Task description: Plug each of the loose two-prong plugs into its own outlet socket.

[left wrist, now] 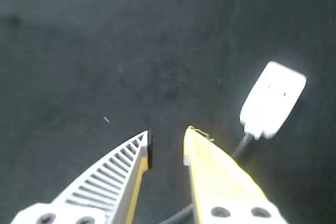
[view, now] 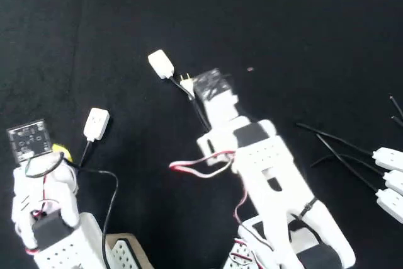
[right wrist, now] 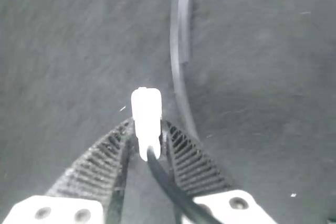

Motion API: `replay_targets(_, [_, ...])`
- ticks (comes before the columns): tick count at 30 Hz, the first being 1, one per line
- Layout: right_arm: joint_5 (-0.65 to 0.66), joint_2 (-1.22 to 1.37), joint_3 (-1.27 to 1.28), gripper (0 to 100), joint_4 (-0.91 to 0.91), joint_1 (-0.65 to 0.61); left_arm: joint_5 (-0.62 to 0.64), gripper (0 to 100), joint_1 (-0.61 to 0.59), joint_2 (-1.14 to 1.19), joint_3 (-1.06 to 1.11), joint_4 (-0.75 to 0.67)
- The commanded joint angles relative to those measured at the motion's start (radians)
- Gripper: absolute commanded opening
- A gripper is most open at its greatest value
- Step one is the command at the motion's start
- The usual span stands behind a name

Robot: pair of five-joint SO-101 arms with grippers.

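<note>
Fingers of the right gripper (right wrist: 147, 132) clamp a white plug (right wrist: 145, 114) just beside black cords; the left gripper (left wrist: 167, 140) hangs with fingers apart near a white socket (left wrist: 273, 99).

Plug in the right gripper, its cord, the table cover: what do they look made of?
Plug: hard white plastic, smooth with a slight gloss; looks like a moulded body.
Cord: black flexible jacket, probably rubber or PVC; it curves out of the plug with a faint sheen.
Table cover: black fabric, matte, possibly felt; it shows lint specks and no reflections.
</note>
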Motion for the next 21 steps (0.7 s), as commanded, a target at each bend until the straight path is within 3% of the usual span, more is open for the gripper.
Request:
replay_targets(1, [-0.017, 0.061, -0.09, 1.1, -0.049, 0.068, -0.003, 15, -0.012, 0.097, -0.211, 0.017])
replay_targets(7, [0.025, 0.219, -0.193, 1.1, -0.049, 0.141, -0.02, 15, 0.111, 0.614, -0.467, -0.014])
replay_targets(10, [0.149, 0.249, -0.206, 1.1, -0.049, 0.16, -0.109, 16, 0.22, 0.856, -0.564, -0.02])
replay_targets(13, [0.158, 0.257, -0.209, 1.1, -0.049, 0.158, -0.204, 16, 0.288, 1.025, -0.625, -0.051])
replay_targets(21, [0.195, 0.259, -0.205, 1.1, -0.057, 0.163, -0.253, 16, 0.286, 1.324, -0.677, -0.302])
